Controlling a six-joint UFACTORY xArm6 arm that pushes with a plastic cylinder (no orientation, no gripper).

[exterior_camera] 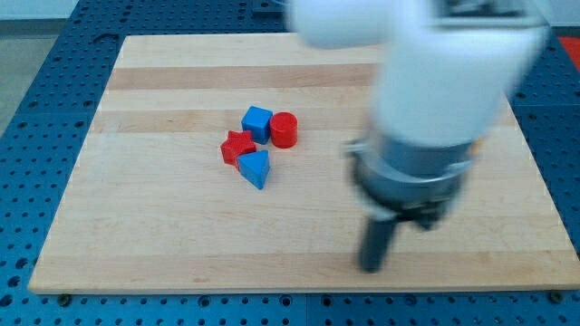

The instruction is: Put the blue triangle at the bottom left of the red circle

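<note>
this looks like a robotics lab or test bench. a pale wooden board (308, 226) serves as the work surface and lies on a blue metal base (36, 72) drilled with a regular grid of holes, the kind used for bolting down fixtures. a bulky white and grey robot arm (435, 100), blurred, fills the view's upper right above the board.

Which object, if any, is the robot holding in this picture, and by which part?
Nothing is held. The arm ends in a plain rod; my tip rests on bare board at the view's right, well clear of the blue triangle and red circle.
</note>
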